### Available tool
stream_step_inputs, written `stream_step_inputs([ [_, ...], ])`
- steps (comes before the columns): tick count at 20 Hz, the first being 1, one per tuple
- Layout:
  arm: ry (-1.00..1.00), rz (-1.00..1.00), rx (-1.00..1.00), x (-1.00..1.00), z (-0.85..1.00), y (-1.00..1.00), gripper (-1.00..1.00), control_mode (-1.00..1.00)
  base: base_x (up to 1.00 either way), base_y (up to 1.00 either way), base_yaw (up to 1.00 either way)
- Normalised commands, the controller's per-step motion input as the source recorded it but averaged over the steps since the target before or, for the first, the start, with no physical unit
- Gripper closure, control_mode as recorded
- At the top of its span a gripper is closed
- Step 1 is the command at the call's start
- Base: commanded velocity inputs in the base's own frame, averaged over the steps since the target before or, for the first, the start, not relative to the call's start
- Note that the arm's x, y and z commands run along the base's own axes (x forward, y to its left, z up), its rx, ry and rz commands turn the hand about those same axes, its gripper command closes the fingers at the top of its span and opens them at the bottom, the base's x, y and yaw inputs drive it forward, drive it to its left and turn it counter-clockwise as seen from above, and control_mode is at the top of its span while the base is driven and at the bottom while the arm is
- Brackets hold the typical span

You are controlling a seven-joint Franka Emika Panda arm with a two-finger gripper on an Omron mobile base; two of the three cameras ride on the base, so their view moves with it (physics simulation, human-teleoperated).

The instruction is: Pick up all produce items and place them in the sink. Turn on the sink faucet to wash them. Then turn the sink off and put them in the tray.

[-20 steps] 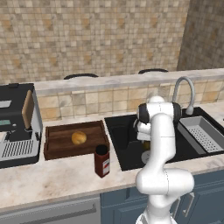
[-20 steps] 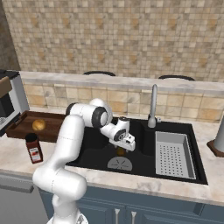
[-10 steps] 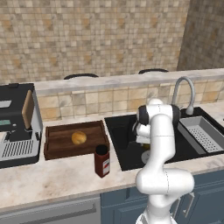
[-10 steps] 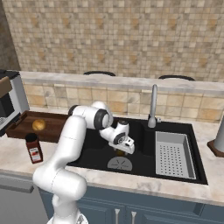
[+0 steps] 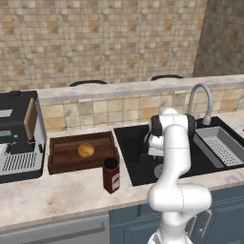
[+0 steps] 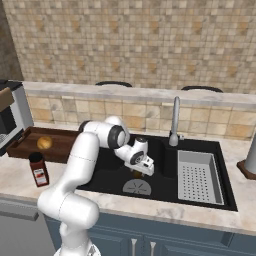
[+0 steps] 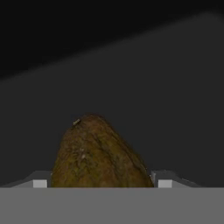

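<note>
While the arm reaches low into the sink [image 6: 165,150], the gripper [image 6: 140,171] sits down near the black basin floor, just above the round grey drain [image 6: 136,187], with the olive-brown fruit [image 7: 98,155] between its fingertips [image 7: 166,179]. From the hand view the fruit's rough brown skin fills the gap between the two tips, each tip right at its flank, jaws partly closed around it; cannot tell if they actually press on it or if the fruit is lifted off the floor. In the right base view a bit of the brown fruit [image 6: 137,174] shows under the hand, just above the drain. From the left base view the gripper itself is partly hidden behind the white forearm, its white body showing just left of it over the basin [image 5: 128,143]. Orange-yellow fruit [image 5: 86,150] lies in the dark brown wooden tray [image 5: 59,164], roughly mid-tray, on the counter left of the sink; same fruit [image 6: 44,143] seen in the tray [image 6: 22,150] from the right side. Red-labelled jar [image 5: 111,175] with dark lid stands upright on the counter in front of the tray's right corner, near the sink's left edge, apart from both. Gooseneck faucet [image 5: 199,97] stands behind the sink, spout curving over it; no water visible. Grey perforated rack [image 6: 196,176] sits in the right part of the basin. Coffee machine [image 5: 19,138] is left of the tray.
</note>
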Motion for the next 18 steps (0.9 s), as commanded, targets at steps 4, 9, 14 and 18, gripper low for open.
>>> stream_step_inputs([
  [4, -0.14, 0.0, 0.0, -0.78, 0.49, 0.04, 1.0, -1.0, 0.0, 0.0, 0.0],
  [9, -0.2, 0.0, 0.01, -0.81, 0.99, 0.21, 1.0, -1.0, 0.0, 0.0, 0.0],
  [14, -0.18, 0.0, 0.0, -0.69, 1.0, 0.34, 1.0, -1.0, 0.0, 0.0, 0.0],
  [18, -0.15, 0.0, 0.0, -0.53, 1.0, 0.39, 1.0, -1.0, 0.0, 0.0, 0.0],
])
